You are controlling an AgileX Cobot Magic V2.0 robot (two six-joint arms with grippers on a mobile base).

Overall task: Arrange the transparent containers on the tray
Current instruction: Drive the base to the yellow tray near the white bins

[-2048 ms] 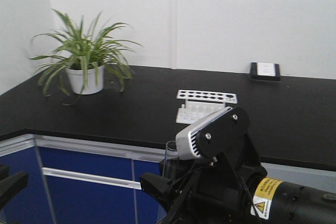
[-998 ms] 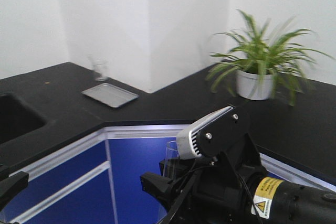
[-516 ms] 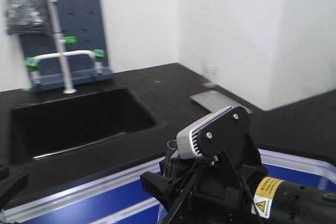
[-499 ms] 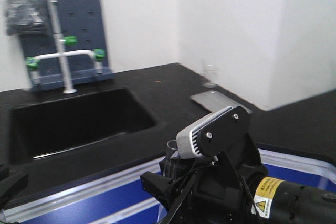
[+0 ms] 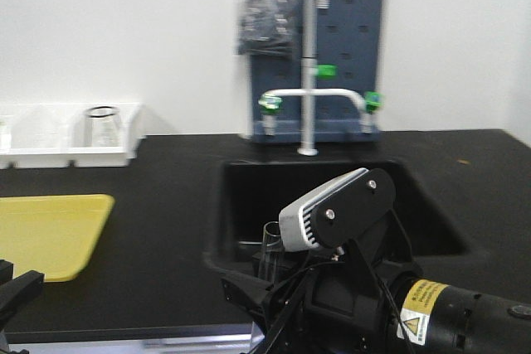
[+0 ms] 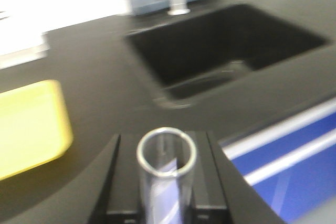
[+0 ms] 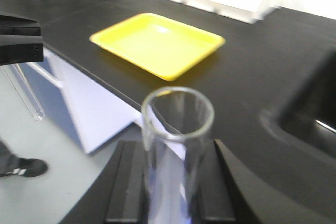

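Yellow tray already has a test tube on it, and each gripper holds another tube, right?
Not quite: the right wrist view shows the yellow tray holding no tube yet. The left gripper and right gripper each do hold a test tube.

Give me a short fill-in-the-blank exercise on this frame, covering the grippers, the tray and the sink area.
1. The left gripper and the right gripper each hold a clear ____.
2. The tray on the black counter is coloured ____.
3. The number of tubes lying in the tray is ____.
4. The faucet behind the sink has knobs coloured ____.

Missing words: test tube; yellow; zero; green.
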